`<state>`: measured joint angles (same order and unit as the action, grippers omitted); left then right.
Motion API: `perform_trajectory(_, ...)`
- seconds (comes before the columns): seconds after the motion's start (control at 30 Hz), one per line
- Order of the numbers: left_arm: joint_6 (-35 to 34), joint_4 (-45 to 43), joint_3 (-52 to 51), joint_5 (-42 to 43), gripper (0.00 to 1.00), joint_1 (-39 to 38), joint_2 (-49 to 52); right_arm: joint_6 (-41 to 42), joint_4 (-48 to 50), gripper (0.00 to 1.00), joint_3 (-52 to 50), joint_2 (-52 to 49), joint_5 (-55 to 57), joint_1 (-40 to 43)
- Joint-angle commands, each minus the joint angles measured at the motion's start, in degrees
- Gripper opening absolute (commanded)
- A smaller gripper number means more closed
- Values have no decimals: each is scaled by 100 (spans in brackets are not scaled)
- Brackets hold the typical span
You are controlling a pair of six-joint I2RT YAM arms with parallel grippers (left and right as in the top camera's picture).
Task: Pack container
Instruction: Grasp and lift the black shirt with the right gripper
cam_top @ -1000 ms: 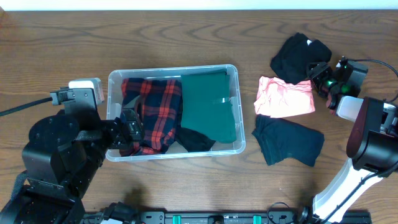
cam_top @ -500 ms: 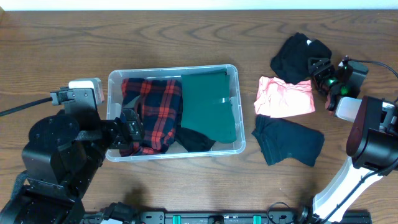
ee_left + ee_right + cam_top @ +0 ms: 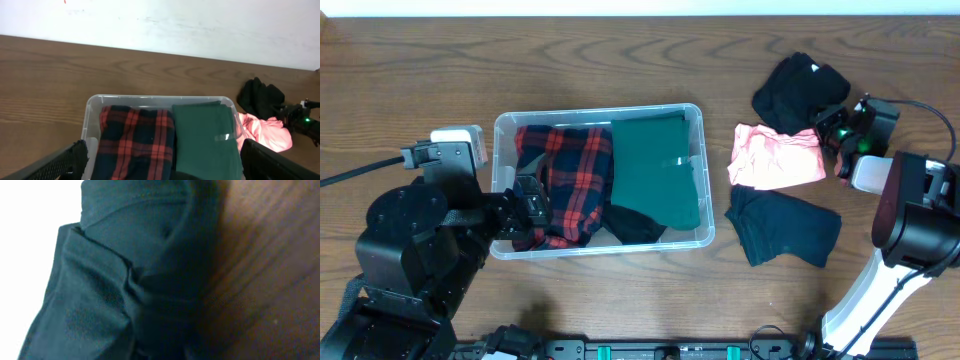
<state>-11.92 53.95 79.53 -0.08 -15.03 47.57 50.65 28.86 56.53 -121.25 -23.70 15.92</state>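
The desk [image 3: 620, 60] is bare wood all along its far side, up to the white strip at its back edge. A narrow bare lane runs between the container [image 3: 600, 113] and the loose clothes to its right. The container lies left of centre, long side parallel to the desk's front edge. Inside it, a red-and-black plaid garment [image 3: 565, 180] fills the left half and a folded green garment [image 3: 658, 170] the right, with a dark piece [image 3: 635, 226] at the front between them.

The left fingers [image 3: 527, 203] hang over the middle of the container's left wall, well above it. In the left wrist view they stand spread as wide as the bin, with nothing between them.

The right fingers [image 3: 830, 128] are well apart from the container, past the lane at the right side of the desk. They sit where a black garment [image 3: 798, 85] meets a pink garment [image 3: 775, 158]. A dark navy garment [image 3: 785, 228] lies nearer the front, just beside the pink one. The right wrist view is filled with dark folded cloth lying against wood, and no fingertip shows. The right fingers are only a little apart and still closing; I cannot tell whether they grip the cloth.
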Motion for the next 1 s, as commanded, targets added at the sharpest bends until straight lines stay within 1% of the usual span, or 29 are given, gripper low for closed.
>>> perform_trajectory(0.0, 74, 0, 59, -61, 98, 35, 0, -289, 28, 7, -103, -181, -330, 7)
perform_trajectory(0.03, 74, 0, 59, -61, 98, 35, 0, -385, 151, 1, -103, -179, -592, 50)
perform_trajectory(0.17, 74, 0, 59, -61, 98, 35, 0, -446, 643, 1, -103, -76, -1864, 321)
perform_trajectory(0.27, 74, 0, 59, -61, 98, 35, 0, -444, 645, 1, -103, 192, -2507, 501)
perform_trajectory(0.4, 74, 0, 59, -61, 98, 35, 0, -398, 625, 1, -103, 789, -3279, 577)
perform_trajectory(0.47, 74, 0, 59, -61, 98, 35, 0, -129, 629, 1, -103, 1235, -3613, 560)
perform_trajectory(0.57, 74, 0, 59, -61, 98, 35, 0, 175, 643, 1, -103, 1950, -3875, 481)
perform_trajectory(0.73, 74, 0, 59, -61, 98, 35, 0, 737, 654, 1, -103, 3202, -3982, 197)
perform_trajectory(0.87, 74, 0, 59, -61, 98, 35, 0, 1132, 658, 1, -103, 4120, -3980, -310)
perform_trajectory(0.97, 74, 0, 59, -61, 98, 35, 0, 1305, 656, 1, -103, 4527, -3971, -848)
